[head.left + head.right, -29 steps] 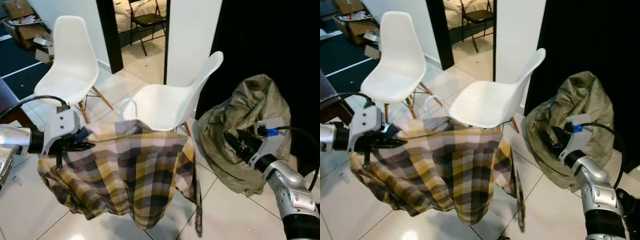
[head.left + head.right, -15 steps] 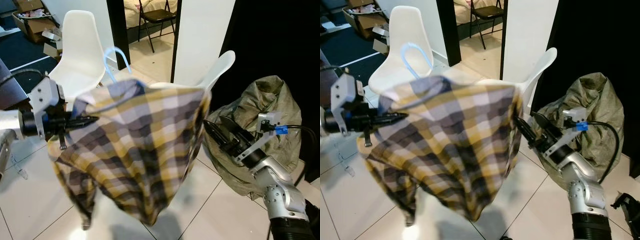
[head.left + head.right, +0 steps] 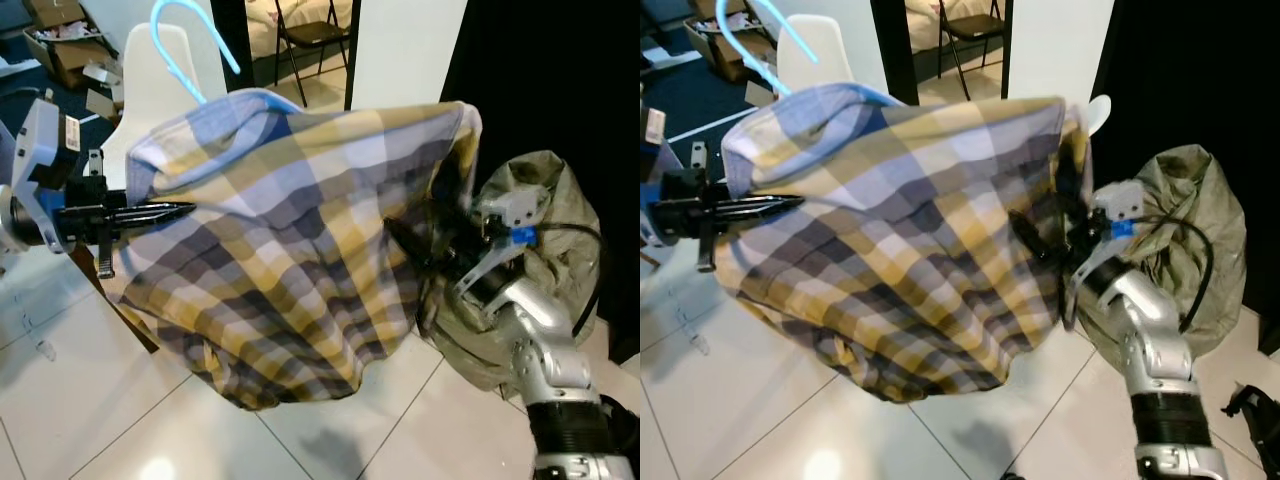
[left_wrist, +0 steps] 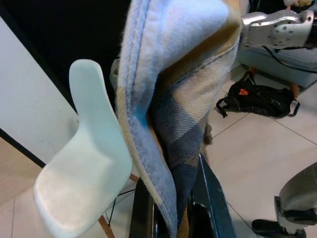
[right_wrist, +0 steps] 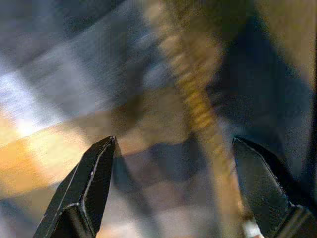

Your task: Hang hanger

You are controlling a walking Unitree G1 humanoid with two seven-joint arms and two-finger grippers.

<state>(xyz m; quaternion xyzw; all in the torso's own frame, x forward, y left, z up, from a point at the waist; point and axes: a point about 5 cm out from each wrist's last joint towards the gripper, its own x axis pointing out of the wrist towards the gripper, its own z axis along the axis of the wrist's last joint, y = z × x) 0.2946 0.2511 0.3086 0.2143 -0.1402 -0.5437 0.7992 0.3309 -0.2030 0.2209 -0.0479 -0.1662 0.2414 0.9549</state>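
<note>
A yellow, grey and blue plaid shirt (image 3: 300, 230) hangs on a light blue hanger, whose hook (image 3: 185, 40) sticks up above the collar. My left gripper (image 3: 180, 209) is level at the shirt's left shoulder and shut on the fabric there; the left wrist view has cloth pinched between its fingers (image 4: 143, 213). My right gripper (image 3: 405, 240) is pressed against the shirt's right side, partly hidden by fabric. Its fingers (image 5: 91, 183) stand wide open with plaid cloth right in front. The hanger's body is hidden inside the shirt.
A white chair (image 3: 150, 80) stands behind the shirt on the left; a second white chair (image 4: 84, 163) is behind it. An olive bag (image 3: 545, 200) sits by a black curtain on the right. A black backpack (image 4: 257, 99) lies on the tiled floor.
The shirt and hanger have risen well above the chairs, lifted by my left gripper. My right gripper moved in from the olive bag to the shirt's right side.
</note>
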